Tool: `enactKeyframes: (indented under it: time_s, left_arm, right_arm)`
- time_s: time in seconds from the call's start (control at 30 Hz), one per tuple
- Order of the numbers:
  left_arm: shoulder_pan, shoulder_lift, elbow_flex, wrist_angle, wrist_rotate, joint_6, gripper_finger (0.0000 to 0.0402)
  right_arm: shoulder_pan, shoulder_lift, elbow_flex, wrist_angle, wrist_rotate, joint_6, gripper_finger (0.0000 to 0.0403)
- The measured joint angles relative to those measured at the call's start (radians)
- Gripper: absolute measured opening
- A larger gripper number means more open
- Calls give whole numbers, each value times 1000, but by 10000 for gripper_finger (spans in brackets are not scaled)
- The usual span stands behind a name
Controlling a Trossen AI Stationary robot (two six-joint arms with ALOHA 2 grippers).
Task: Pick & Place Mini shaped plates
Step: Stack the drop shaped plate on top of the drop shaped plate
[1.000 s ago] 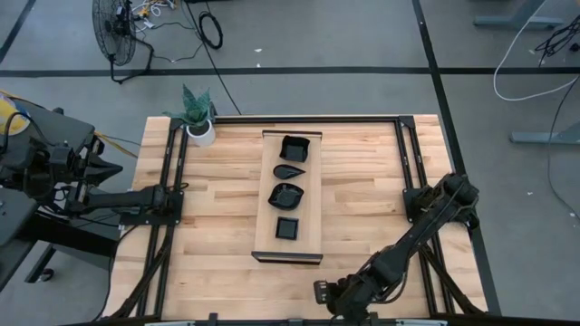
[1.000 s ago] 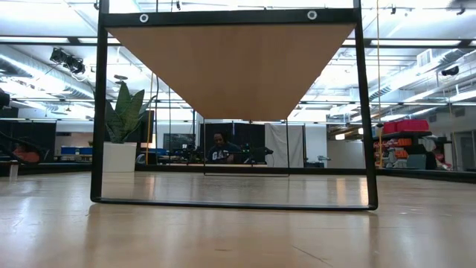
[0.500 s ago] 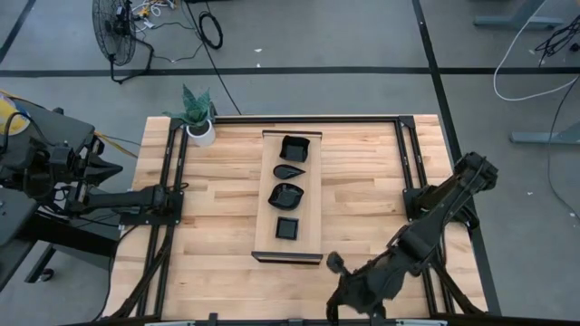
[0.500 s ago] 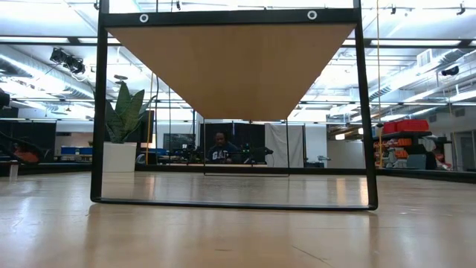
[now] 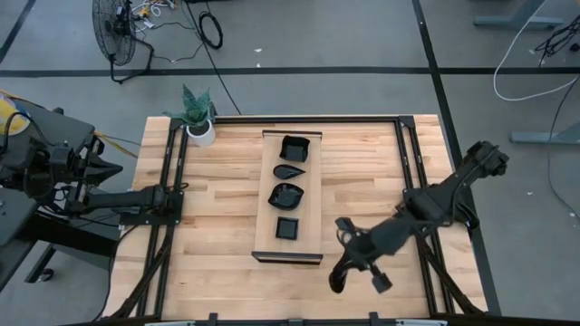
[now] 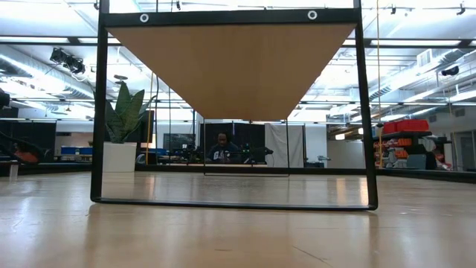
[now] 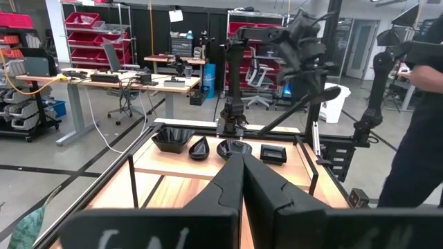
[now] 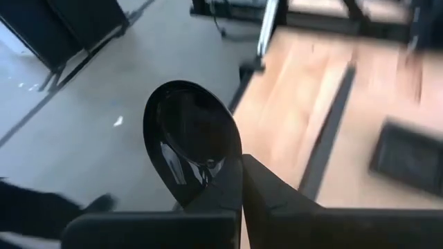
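My right gripper (image 5: 350, 264) hangs over the table's near part, right of the pale wooden board (image 5: 308, 249), shut on a glossy black teardrop-shaped mini plate (image 8: 192, 135). Several more black mini plates rest on the board in a row: a wavy bowl (image 5: 294, 148), a teardrop (image 5: 289, 170), a leaf (image 5: 285, 194) and a square (image 5: 287, 227). My left gripper (image 7: 242, 173) waits shut at the table's left edge, pointing across the table at those plates. My right gripper pinches the teardrop plate by its rim (image 8: 220, 171) at one end, between the two fingers. The rest of the plate reaches out beyond the fingertips (image 8: 232, 181). It is lifted clear of the table, its hollow side facing the wrist camera.
A small white pot with a green plant (image 5: 200, 129) stands at the far left corner. Black frame rails (image 5: 169, 226) run along the table's left and right sides. Bare wood lies between the board and the right rail (image 5: 362, 181).
My right gripper has carried the plate from the table's near edge up and toward the far and right side, swinging round as it went. It now hangs beside the board's near right corner. The plates on the board have stayed put.
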State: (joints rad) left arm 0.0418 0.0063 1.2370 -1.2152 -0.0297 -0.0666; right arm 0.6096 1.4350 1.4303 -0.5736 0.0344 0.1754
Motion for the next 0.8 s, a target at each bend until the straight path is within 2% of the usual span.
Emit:
enactKeyframes:
  time_s: [0.2,0.6,0.8]
  left_arm:
    - [0,0,0,0,0,0,14]
    - [0,0,0,0,0,0,14]
    - [0,0,0,0,0,0,14]
  right_arm:
    - [-115,-25,0,-164,-145,53,3]
    - [-391,-32,1,-359,-337,34,3]
    - [-507,-17,33,-365,-357,-34,3]
